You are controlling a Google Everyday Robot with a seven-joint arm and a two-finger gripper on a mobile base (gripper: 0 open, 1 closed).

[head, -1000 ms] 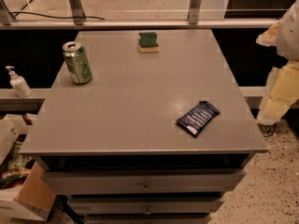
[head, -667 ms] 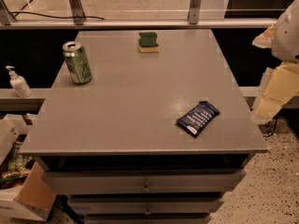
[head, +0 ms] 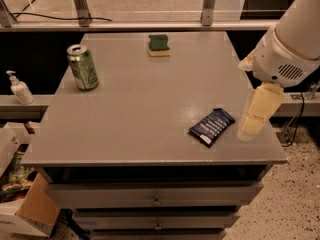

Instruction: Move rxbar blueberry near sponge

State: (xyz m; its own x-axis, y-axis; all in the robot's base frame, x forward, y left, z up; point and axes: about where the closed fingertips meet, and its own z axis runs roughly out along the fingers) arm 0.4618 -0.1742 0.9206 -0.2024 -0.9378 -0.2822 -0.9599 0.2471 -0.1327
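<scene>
The rxbar blueberry (head: pixel 212 127) lies flat on the table (head: pixel 140 119), in the near right part of its top as the camera sees it. It is turned at an angle, with its white end patch toward the front edge of the table. The sponge (head: pixel 159 45) sits at the far edge of the table, about in the middle, green side up, well apart from the bar. The gripper (head: pixel 250 129) hangs over the right edge of the table, pointing down, just beside the bar but not touching it. It is open, and it holds nothing that I can see. A green drink can (head: pixel 83 67) stands upright on the far left part of the table. A white soap bottle (head: pixel 19 88) stands on a ledge to the left of the table. Below the table's left front corner is a cardboard box (head: pixel 30 211).
</scene>
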